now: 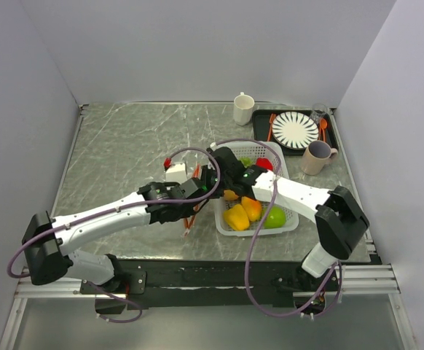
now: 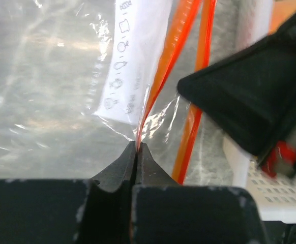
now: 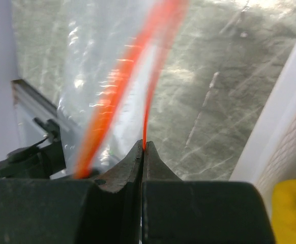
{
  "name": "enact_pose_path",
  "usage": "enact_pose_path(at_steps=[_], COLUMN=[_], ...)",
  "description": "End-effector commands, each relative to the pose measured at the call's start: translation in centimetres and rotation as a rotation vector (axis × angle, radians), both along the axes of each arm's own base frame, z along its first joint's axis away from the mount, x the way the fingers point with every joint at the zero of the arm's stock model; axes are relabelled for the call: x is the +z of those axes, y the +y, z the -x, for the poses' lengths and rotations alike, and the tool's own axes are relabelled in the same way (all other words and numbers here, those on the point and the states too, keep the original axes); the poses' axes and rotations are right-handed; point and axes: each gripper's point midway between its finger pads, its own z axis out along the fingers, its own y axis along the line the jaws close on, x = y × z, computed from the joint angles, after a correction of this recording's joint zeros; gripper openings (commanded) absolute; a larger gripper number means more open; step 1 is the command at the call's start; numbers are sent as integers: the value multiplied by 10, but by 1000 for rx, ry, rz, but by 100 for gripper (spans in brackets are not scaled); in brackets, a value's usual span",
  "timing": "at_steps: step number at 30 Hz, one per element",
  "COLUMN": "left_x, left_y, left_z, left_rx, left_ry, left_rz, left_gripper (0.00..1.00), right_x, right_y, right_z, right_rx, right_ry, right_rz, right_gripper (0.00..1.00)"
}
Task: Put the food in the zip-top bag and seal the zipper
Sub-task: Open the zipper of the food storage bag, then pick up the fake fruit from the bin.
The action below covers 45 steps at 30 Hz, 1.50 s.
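Here, the thin orange-red zipper strip (image 2: 171,48) of the clear plastic bag (image 2: 46,101) is being pinched by the left pincer (image 2: 137,147). It is also being clamped by the right pincer (image 3: 143,145).

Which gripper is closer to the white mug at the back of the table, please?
Right. The right gripper pinches the zipper beside the basket, nearer the mug; the left gripper pinches it further towards the near edge.

Zip-top bag (image 2: 46,101) of clear, crinkled, glossy plastic film; zipper (image 2: 176,40) a smooth orange-red plastic strip, food (image 1: 237,216) glossy, basket (image 2: 270,201) white plastic mesh; tabletop (image 3: 224,76) smooth, grey, marble-veined; left tool (image 2: 137,147), right tool (image 3: 143,145) matt black plastic
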Motion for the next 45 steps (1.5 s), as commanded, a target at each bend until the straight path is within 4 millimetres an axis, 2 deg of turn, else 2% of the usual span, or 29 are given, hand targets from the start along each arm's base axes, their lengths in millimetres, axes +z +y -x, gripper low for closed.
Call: enact_pose_path(at_steps=[1,6,9,10,12,15,17,19,20,22,23,24,25,27,28,30,32,36,37,41,44,45], left_x=[21,21,33,42,45,39,34,30,32,30,31,29,29,26,23,18,15,13,13,10,6,6], left_y=[34,69,94,92,90,95,91,83,75,68,63,57,53,43,40,35,31,23,22,20,19,18], left_z=[1,6,9,7,4,4,2,0,-5,-10,-14,-17,-19,-24,-24,-27,-28,-30,-30,-30,-29,-29], left_rx=[103,228,321,319,290,313,300,277,262,248,234,227,220,201,195,189,185,171,163,149,139,134], left_ry=[-62,-74,-102,-123,-129,-124,-109,-100,-114,-121,-130,-129,-126,-121,-113,-107,-101,-101,-98,-93,-89,-89], left_rz=[-30,-33,-58,-25,-4,-15,-23,-16,3,6,14,10,13,8,9,0,5,31,33,38,38,41], left_gripper=[1,1,1,1,1,1,1,1,1,1,1,1,1,1,1,1,1,1,1,1,1,1], right_x=[-13,-34,-42,-43,-44,-42,-40,-31,-20,-4,13,21,40,53,68,72,77,65,55,32,17,17], right_y=[-8,-14,-21,-21,-22,-24,-24,-14,-12,-6,-6,-7,-8,-15,-20,-33,-52,-95,-114,-143,-151,-148], right_z=[-32,-41,-46,-45,-47,-48,-47,-44,-42,-39,-39,-38,-37,-36,-35,-37,-39,-45,-48,-46,-30,-24], right_rx=[-54,-67,-96,-92,-92,-106,-94,-56,-43,-22,-26,-27,-34,-59,-69,-120,-188,-301,-334,-342,-285,-259], right_ry=[-30,-23,-22,-21,-26,-32,-36,-47,-67,-91,-117,-132,-165,-195,-222,-240,-264,-254,-241,-190,-164,-158], right_rz=[95,198,245,254,268,281,281,225,200,151,122,105,72,59,37,61,94,162,180,222,260,241], right_gripper=[0,0,0,0,0,0,0,2,4,19,26,33,38,49,51,52,60,65,66,69,85,87])
